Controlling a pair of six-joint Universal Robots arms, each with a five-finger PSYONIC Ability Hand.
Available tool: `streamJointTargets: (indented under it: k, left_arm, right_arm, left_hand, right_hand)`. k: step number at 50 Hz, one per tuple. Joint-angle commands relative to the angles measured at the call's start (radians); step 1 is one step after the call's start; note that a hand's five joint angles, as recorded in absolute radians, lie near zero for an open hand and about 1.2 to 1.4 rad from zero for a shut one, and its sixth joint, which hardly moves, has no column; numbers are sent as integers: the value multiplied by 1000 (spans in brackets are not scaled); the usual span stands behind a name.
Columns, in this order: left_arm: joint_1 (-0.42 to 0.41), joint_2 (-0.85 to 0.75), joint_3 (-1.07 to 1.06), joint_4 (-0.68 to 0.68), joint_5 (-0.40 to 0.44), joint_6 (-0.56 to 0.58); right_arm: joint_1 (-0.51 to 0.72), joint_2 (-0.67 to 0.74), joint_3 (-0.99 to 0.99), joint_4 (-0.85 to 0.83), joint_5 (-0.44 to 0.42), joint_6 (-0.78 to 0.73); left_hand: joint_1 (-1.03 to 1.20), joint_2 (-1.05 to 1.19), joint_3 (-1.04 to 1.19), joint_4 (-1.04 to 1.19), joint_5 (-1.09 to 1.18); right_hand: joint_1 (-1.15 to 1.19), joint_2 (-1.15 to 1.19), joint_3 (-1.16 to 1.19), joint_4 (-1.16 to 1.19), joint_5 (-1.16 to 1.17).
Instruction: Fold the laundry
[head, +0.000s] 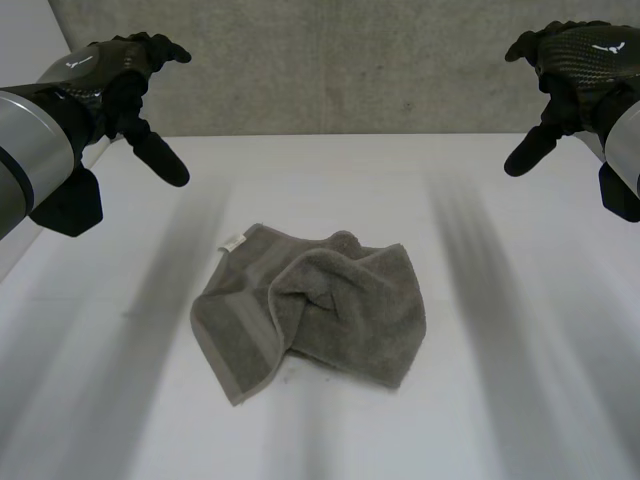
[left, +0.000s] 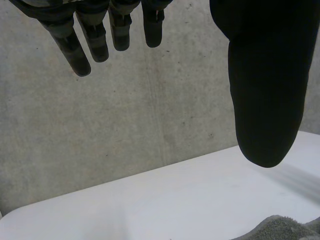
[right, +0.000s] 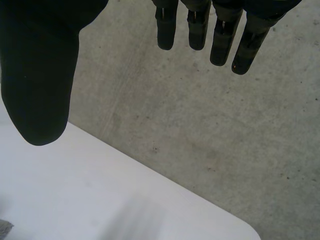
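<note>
A crumpled grey towel (head: 312, 312) lies in the middle of the white table (head: 520, 400), while the left hand (head: 115, 75) and right hand (head: 580, 65) hang well above it at either side, fingers (left: 100, 40) loose and holding nothing.

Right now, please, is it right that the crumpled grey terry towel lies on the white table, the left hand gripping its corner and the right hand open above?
Not quite: the head view shows the left hand open and raised clear of the crumpled grey terry towel, gripping nothing. The rest holds: it lies on the white table, the right hand open above.
</note>
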Motion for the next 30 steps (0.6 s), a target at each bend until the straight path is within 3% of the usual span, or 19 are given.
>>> streamJointTargets:
  k: [1, 4, 6, 7, 9, 10, 11, 12, 14, 17, 26, 30]
  left_arm:
    - [-2, 0, -14, 5, -2, -3]
    - [-9, -3, -18, 7, -1, -5]
    - [-21, -13, -50, 10, 4, -5]
    - [-21, -13, -50, 10, 4, -5]
    - [-44, -50, -74, 30, 4, -12]
    - [-44, -50, -74, 30, 4, -12]
    - [-65, -90, -79, 45, 2, -19]
    - [-65, -90, -79, 45, 2, -19]
    - [-134, -165, -82, 67, -1, -40]
    - [-160, -226, -94, 91, -2, -63]
    - [-185, -366, -136, 226, -5, -106]
    - [-196, -432, -137, 323, -8, -101]
  right_arm:
    - [-11, -1, -13, 1, -24, -14]
    - [-9, -2, -14, -2, -46, -44]
    - [-12, 4, 6, 8, -131, -183]
    - [-12, 4, 6, 8, -132, -184]
    - [-21, 9, 54, 73, -234, -381]
    - [-21, 9, 54, 74, -234, -382]
    - [-29, 10, 84, 110, -275, -479]
    - [-29, 10, 85, 110, -276, -480]
    - [-49, 30, 130, 173, -297, -659]
    - [-57, 56, 155, 187, -299, -759]
    - [-96, 114, 166, 187, -322, -765]
    - [-135, 191, 146, 176, -322, -762]
  left_hand:
    - [22, 29, 26, 27, -2]
    - [34, 41, 38, 39, 10]
    - [61, 68, 65, 66, 37]
    - [61, 68, 65, 66, 37]
    - [61, 68, 65, 66, 37]
    - [61, 68, 65, 66, 37]
    - [67, 73, 71, 71, 43]
    - [67, 74, 71, 72, 43]
    - [116, 123, 120, 121, 92]
    - [195, 202, 199, 200, 171]
    - [231, 238, 235, 236, 207]
    - [366, 373, 370, 371, 342]
  right_hand:
    - [-17, -43, -34, -53, -52]
    - [-17, -43, -34, -53, -52]
    - [-17, -43, -34, -53, -52]
    - [-17, -43, -34, -53, -52]
    - [-17, -43, -34, -53, -52]
    - [-17, -43, -34, -53, -52]
    - [-17, -43, -34, -53, -52]
    - [-17, -43, -34, -53, -52]
    - [-17, -43, -34, -53, -52]
    - [-17, -43, -34, -53, -52]
    - [-17, -43, -34, -53, -52]
    - [-17, -43, -34, -53, -52]
